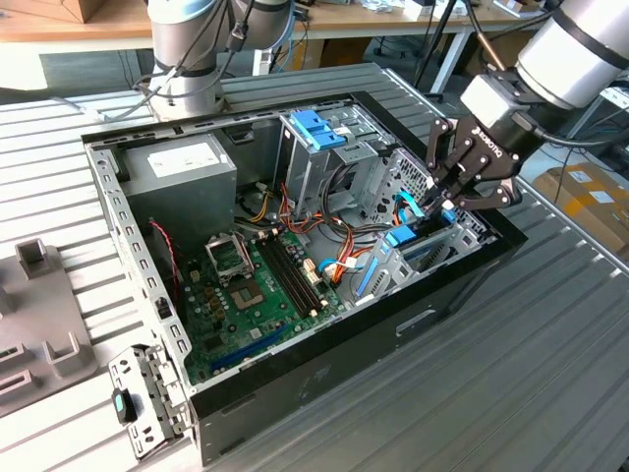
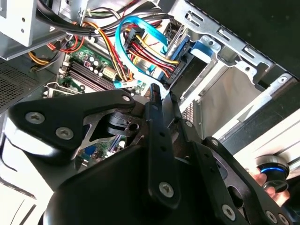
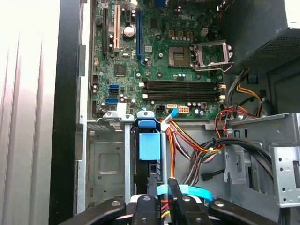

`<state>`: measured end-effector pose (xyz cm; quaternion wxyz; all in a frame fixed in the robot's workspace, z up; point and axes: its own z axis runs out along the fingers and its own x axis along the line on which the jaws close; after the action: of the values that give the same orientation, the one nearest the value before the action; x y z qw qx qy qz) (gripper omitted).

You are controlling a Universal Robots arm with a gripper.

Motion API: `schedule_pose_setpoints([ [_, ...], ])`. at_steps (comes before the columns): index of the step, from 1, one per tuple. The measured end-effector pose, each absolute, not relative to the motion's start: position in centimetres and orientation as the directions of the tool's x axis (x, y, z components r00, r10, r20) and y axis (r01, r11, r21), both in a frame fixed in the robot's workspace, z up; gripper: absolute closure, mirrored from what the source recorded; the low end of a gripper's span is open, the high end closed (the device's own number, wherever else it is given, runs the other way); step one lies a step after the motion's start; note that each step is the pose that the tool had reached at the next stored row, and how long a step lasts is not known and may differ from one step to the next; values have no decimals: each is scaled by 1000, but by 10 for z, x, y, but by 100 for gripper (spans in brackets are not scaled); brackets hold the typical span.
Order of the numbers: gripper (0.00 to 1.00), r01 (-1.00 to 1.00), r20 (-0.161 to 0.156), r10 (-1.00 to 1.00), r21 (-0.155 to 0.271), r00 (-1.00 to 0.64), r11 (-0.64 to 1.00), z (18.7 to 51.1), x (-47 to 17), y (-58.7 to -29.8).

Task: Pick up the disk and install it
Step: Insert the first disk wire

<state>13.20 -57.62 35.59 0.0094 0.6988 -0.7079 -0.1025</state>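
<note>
**Exterior view first: gripper part open over the drive bay, disk standing in its slot**

Exterior view. The open computer case [image 1: 324, 388] lies on its side on a slatted table [image 1: 550, 374]. The gripper [image 1: 447, 202] hangs over the drive bay [image 1: 447, 251] at the corner of the case on the exterior view's right. Its fingers are slightly apart, with nothing visibly between them. Just below the tips, the disk [image 1: 401, 237] shows as a blue tab and rail, edge-up in the bay. The motherboard [image 1: 246, 295] covers the floor of the case. The grey power supply [image 1: 182, 172] sits in the far corner.

Second wrist view. The gripper [image 2: 161, 96] points down beside a thick knot of cables [image 2: 145, 47]: red, yellow and a looping light-blue ribbon. They crowd the bay's inner edge.

First wrist view. Looking along the fingers, the gripper [image 3: 162, 185] is slightly open, its tips just short of the disk [image 3: 150, 145]. The disk sits upright in a narrow slot at the bay's motherboard-side edge. A light-blue cable [image 3: 187, 191] crosses right behind the fingers.

What could go wrong, as I judge it:
- **Unseated disk:** whether it is fully home cannot be told from here. A push off the rail's centre could cock it and jam it in the slot.
- **Snagged cable:** the light-blue cable lies close enough for the fingers to catch it. That could tug a connector loose.
</note>
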Motion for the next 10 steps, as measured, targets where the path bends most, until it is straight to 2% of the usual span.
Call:
schedule_pose_setpoints([
  [1,78,-987,-134,-991,159,-23,2,356,132,-576],
  [3,89,-987,-140,-990,163,-24,1,354,134,-576],
  [10,89,-984,-147,-989,179,-26,0,346,137,-578],
])
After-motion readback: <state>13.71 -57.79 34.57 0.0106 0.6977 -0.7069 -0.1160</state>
